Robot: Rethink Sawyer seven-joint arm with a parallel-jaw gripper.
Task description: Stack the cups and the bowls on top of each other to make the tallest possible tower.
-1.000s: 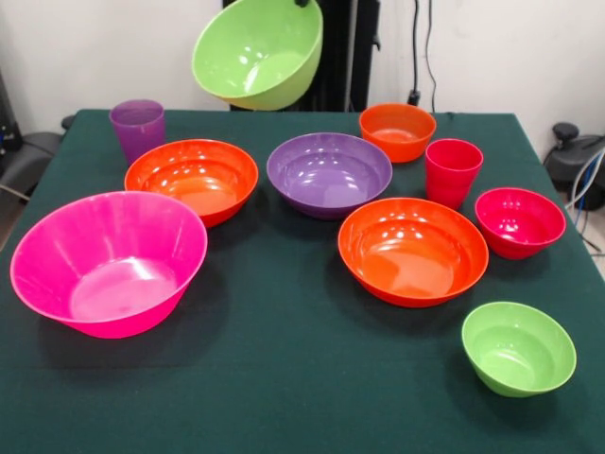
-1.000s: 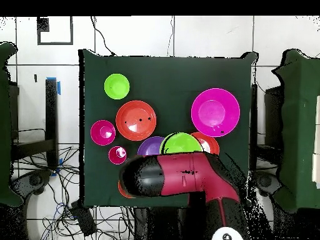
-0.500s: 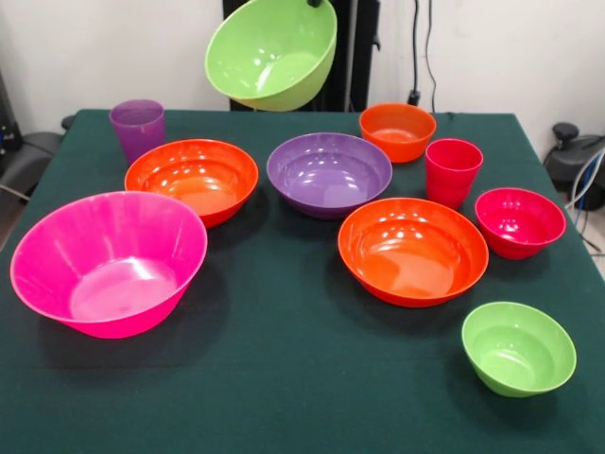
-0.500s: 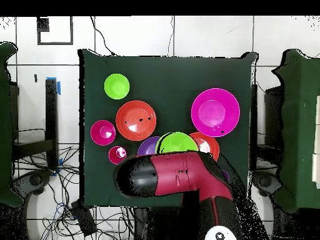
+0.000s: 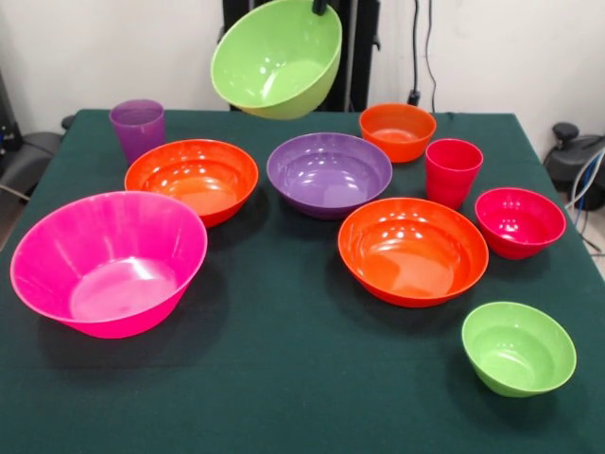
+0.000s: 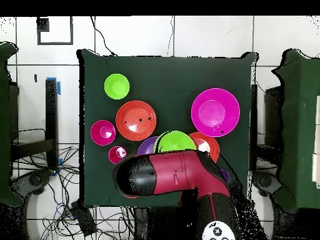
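Observation:
My gripper (image 5: 319, 7) shows only its tip at the top edge, shut on the rim of a large lime green bowl (image 5: 277, 59). The bowl hangs tilted in the air above the table's far side, behind the purple bowl (image 5: 329, 172). On the table, each standing apart, are a purple cup (image 5: 137, 128), a red-pink cup (image 5: 453, 171), two wide orange bowls (image 5: 192, 178) (image 5: 413, 250), a small orange bowl (image 5: 397, 130), a hot pink bowl (image 5: 109, 262), a red-pink bowl (image 5: 519, 221) and a small lime green bowl (image 5: 518, 347). In the overhead view the arm (image 6: 172, 178) hides the gripper, and the lifted bowl (image 6: 172, 140) peeks out beyond it.
The table has a dark green cloth (image 5: 284, 378). Black equipment stands behind the table, and cables hang on the wall at the back right (image 5: 416, 57). A dark chair (image 5: 24, 156) stands off the table's left side.
The lifted lime green bowl has drifted rightward in the front view and tilted a little more. The arm has shifted with it. Everything on the table has stayed put.

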